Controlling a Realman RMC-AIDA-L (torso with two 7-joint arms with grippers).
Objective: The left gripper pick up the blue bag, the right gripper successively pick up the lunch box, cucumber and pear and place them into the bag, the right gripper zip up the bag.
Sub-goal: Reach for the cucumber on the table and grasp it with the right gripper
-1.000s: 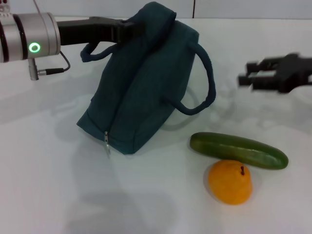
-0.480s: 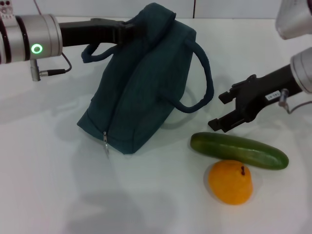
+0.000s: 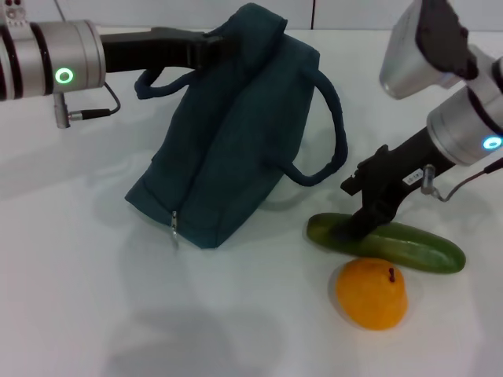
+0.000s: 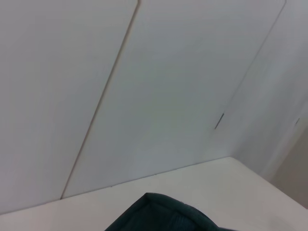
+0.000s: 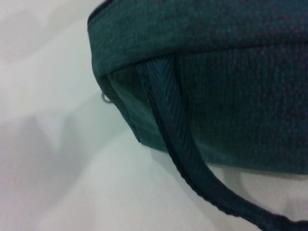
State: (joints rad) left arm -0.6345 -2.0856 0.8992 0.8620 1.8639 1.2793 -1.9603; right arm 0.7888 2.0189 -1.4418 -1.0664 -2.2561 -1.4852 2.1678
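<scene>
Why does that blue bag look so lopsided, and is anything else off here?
The blue bag leans because the left tool holds its top corner up while its lower end rests on the table. Its zipper looks open. The cucumber and pear lie outside, the right tool at the cucumber.

Bright, even overhead light, slightly washed out on the white bench [image 3: 71,314]. Soft diffuse shadows only: faint grey patch below the blue bag [image 3: 228,133] toward the near edge, thin dark contact shadow under the cucumber [image 3: 385,242] and pear [image 3: 371,293]. Mild glare on the silver wrist casing at the far right corner. Head view reasonably sharp, slight softness on the right gripper [image 3: 354,228]. Left wrist view flat, pale, low contrast. Right wrist view very close, bag fabric grainy, strap edge blurred.
</scene>
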